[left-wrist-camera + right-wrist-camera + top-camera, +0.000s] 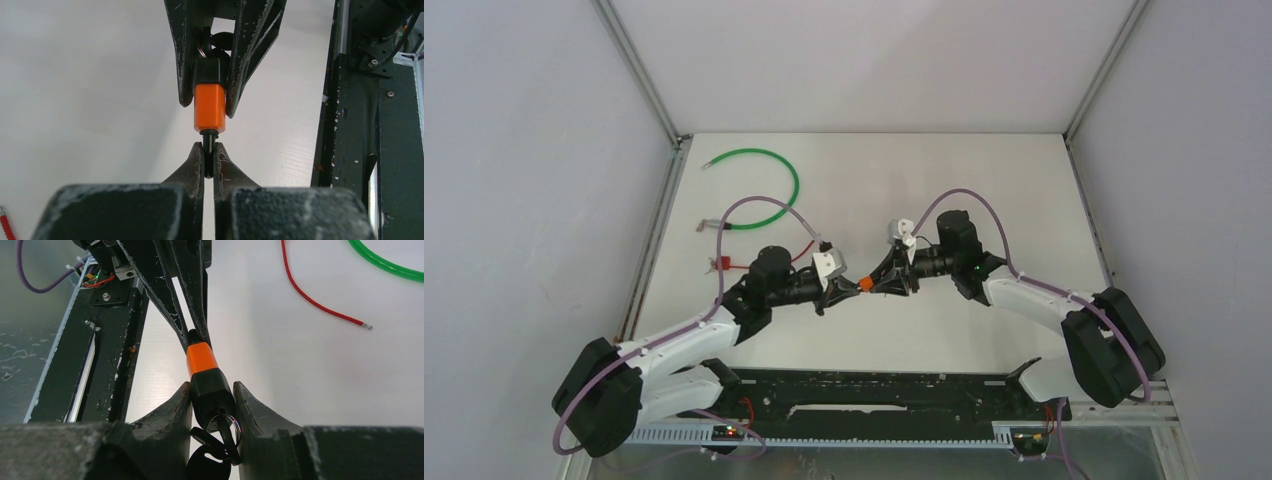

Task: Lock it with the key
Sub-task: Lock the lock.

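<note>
A small lock [865, 284] with an orange end and a black end hangs above the table between both grippers. My right gripper [212, 390] is shut on the black end of the lock [201, 359], and a ring with black keys [231, 427] dangles at that end. A thin black shackle [209, 137] sticks out of the orange end of the lock [209, 107]. My left gripper [209, 150] is pinched shut on that shackle, edge-on. In the top view the left gripper [849, 288] and right gripper [886, 283] meet tip to tip.
A green cable loop [796, 185] lies at the back left of the white table, and a red wire [734, 266] lies near the left arm. A black rail [874, 392] runs along the near edge. Grey walls close in the left, back and right sides.
</note>
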`<act>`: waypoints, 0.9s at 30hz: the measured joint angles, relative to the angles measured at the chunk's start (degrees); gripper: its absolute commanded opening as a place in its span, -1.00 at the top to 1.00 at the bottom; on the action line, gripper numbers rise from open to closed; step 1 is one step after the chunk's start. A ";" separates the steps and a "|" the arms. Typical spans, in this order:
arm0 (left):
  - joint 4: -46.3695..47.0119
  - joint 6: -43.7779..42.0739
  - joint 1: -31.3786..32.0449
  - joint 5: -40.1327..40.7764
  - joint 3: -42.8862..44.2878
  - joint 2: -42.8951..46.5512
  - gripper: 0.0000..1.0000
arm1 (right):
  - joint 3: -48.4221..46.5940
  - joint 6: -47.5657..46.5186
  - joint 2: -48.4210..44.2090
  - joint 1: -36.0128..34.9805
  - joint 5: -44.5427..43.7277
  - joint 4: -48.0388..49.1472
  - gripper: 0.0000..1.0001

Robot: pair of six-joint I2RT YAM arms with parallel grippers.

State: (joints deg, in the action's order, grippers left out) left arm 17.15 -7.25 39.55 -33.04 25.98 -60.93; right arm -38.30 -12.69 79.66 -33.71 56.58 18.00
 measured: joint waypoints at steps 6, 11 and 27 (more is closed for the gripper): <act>0.57 -2.19 1.33 1.25 0.39 1.36 1.00 | -0.72 -2.08 -0.81 2.47 4.26 -1.42 1.00; 0.59 -3.93 1.95 2.01 1.31 1.79 1.00 | -1.07 -3.02 -1.73 4.02 6.58 -1.62 1.00; -0.42 -4.92 1.97 2.89 1.36 1.81 1.00 | -1.20 -3.52 -0.39 3.72 7.30 -0.63 0.52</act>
State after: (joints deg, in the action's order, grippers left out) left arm 16.73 -12.16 41.52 -30.15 27.33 -59.11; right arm -39.51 -16.21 79.26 -30.00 63.88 17.37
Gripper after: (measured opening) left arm 0.034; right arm 0.340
